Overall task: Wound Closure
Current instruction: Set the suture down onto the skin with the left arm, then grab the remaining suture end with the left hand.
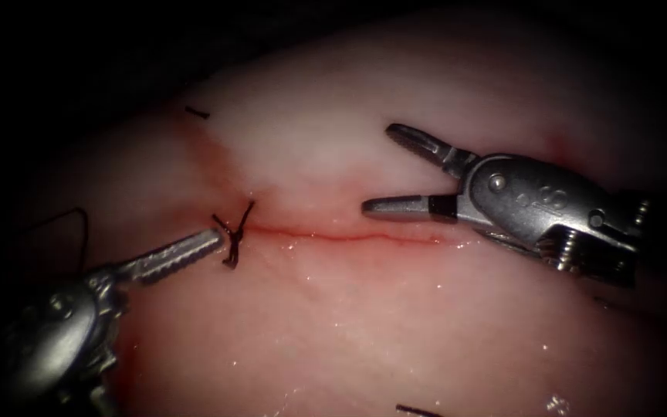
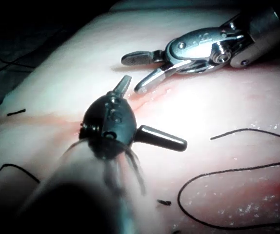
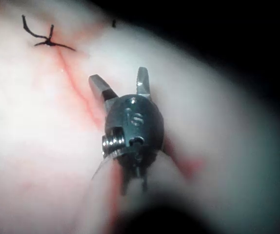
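Where the cut crosses the tissue as a thin line of red fluid, a tied stitch sits at its left end, with short dark ends standing up and down from the knot.

The left tool comes in from the lower left. The endoscope presents one serrated jaw, its tip just beside the stitch; contact cannot be confirmed. The left wrist view adds to this: the left tool has two jaws spread wide apart with nothing between them.

The right tool stands over the right part of the cut, its jaws parted and empty. The right wrist view agrees, showing the right tool splayed above the red line, with the stitch well beyond its tips. The left wrist view shows the same right tool released.

A loose thread loops on the tissue left of the stitch in the endoscope. The left wrist view records more of the thread, lying in slack curves, free of both tools. A short cut end of thread lies above and left of the stitch.

The needle's whereabouts cannot be told.
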`<state>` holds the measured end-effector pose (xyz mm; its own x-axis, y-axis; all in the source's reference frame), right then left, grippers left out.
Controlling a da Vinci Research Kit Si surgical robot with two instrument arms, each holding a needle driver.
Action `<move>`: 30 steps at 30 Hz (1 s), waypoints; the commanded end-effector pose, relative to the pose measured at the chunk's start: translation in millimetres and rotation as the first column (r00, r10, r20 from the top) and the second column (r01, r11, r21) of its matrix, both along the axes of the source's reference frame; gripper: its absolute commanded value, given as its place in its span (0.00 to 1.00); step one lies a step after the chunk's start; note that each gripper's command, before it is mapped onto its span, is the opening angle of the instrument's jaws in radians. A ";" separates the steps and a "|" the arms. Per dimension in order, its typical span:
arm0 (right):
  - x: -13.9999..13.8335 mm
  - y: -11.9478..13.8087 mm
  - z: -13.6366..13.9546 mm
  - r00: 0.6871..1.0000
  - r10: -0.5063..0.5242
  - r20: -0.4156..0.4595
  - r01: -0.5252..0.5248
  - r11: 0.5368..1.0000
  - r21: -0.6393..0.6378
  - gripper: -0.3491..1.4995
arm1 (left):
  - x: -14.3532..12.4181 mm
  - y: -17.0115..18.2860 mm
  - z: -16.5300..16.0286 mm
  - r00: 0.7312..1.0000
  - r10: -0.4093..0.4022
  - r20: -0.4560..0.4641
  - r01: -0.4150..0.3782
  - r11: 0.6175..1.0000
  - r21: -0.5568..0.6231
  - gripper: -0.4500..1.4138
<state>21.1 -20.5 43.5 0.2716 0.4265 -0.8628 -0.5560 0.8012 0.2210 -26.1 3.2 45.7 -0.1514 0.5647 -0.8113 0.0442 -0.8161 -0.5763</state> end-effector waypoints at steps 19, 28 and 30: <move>1.9 0.3 -0.4 1.000 0.004 -0.002 -0.004 1.000 -0.005 0.91 | 0.1 1.8 10.2 0.968 -0.185 -0.168 0.184 0.983 -0.020 0.68; 1.9 -0.1 -0.2 1.000 0.003 -0.001 -0.003 1.000 -0.010 0.90 | -0.5 1.8 9.7 0.944 -0.281 -0.174 0.283 0.959 -0.016 0.24; 1.9 -0.1 -0.2 1.000 0.004 -0.001 -0.004 1.000 -0.010 0.90 | -0.4 1.9 9.6 0.943 -0.284 -0.175 0.286 0.958 -0.015 0.18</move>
<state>21.8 -21.5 43.2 0.2734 0.4222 -0.8643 -0.5590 0.8009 0.2144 -26.0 4.2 55.0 -0.1219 0.6171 -0.7774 -0.2916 -0.7710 -0.5662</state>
